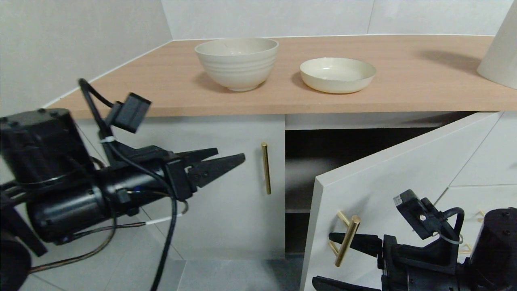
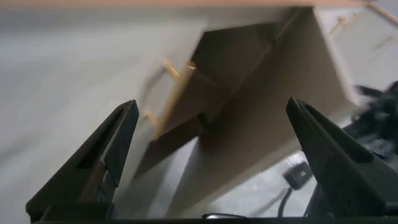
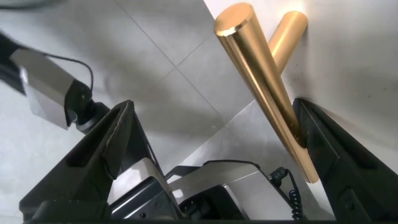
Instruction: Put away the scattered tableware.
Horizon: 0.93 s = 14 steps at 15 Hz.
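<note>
Two pieces of tableware stand on the wooden counter (image 1: 404, 68): a deep cream bowl (image 1: 238, 62) and, to its right, a shallow cream dish (image 1: 337, 74). My left gripper (image 1: 230, 154) (image 2: 212, 104) hangs open and empty below the counter, in front of the closed left cabinet door (image 1: 226, 202). Low on the right, my right gripper (image 1: 343, 262) (image 3: 212, 106) is open, its fingers on either side of the brass handle (image 1: 347, 240) (image 3: 261, 81) of the swung-open cabinet door (image 1: 396, 173). The handle lies close against one finger (image 3: 329, 155).
The open cabinet (image 1: 323, 161) is dark, with a shelf inside. A brass handle (image 1: 265, 167) runs down the closed door. A tall white object (image 1: 501, 52) stands at the counter's right end. White tiled walls close the corner behind and to the left.
</note>
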Tool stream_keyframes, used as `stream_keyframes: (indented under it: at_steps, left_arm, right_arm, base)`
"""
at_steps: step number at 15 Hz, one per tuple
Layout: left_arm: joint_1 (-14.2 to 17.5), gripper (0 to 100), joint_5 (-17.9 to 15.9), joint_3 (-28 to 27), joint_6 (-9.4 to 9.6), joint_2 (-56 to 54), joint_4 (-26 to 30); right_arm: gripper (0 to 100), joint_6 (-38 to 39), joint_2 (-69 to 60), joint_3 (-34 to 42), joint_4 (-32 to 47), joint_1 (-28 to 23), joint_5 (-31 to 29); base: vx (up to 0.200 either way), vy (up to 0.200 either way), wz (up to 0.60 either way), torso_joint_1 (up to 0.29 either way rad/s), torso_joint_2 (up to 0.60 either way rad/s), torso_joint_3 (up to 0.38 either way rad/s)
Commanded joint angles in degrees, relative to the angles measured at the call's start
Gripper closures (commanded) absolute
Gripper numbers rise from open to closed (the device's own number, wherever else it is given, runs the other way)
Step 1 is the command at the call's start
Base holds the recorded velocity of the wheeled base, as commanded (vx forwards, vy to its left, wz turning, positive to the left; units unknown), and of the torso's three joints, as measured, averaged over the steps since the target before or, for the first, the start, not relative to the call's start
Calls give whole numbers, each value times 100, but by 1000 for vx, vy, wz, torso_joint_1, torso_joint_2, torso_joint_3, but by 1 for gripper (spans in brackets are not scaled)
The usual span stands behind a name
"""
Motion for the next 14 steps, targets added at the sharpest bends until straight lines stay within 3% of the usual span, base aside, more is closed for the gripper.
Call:
stream_keyframes:
  at_steps: [1, 3, 6, 7, 9, 14]
  left_arm:
    - [-692, 0, 440, -33, -27, 1101, -405]
    - [-1219, 0, 950, -6, -27, 1506, -669]
    - [-1623, 0, 1644, 3, -18, 2139, -1407]
    - [-1650, 100, 1811, -6, -1, 2306, -1706]
    - [-1667, 100, 1890, -68, -1, 2446, -2031]
    - [-1720, 100, 1829, -15, 8, 2235, -2075]
  right_arm:
    - [0, 10, -27, 17, 22, 2, 19]
    - [0, 10, -36, 26, 22, 2, 19]
    - [0, 10, -27, 26, 22, 11, 19]
    - [0, 10, -27, 26, 22, 11, 19]
    - [0, 10, -18, 26, 22, 2, 19]
    - [0, 10, -45, 8, 22, -7, 1]
  base:
    - [0, 0, 0, 0, 0, 0]
    - [0, 0, 0, 0, 0, 0]
    - [0, 0, 0, 0, 0, 0]
    - [0, 0, 0, 0, 0, 0]
    - [0, 0, 0, 0, 0, 0]
    - [0, 0, 0, 0, 0, 0]
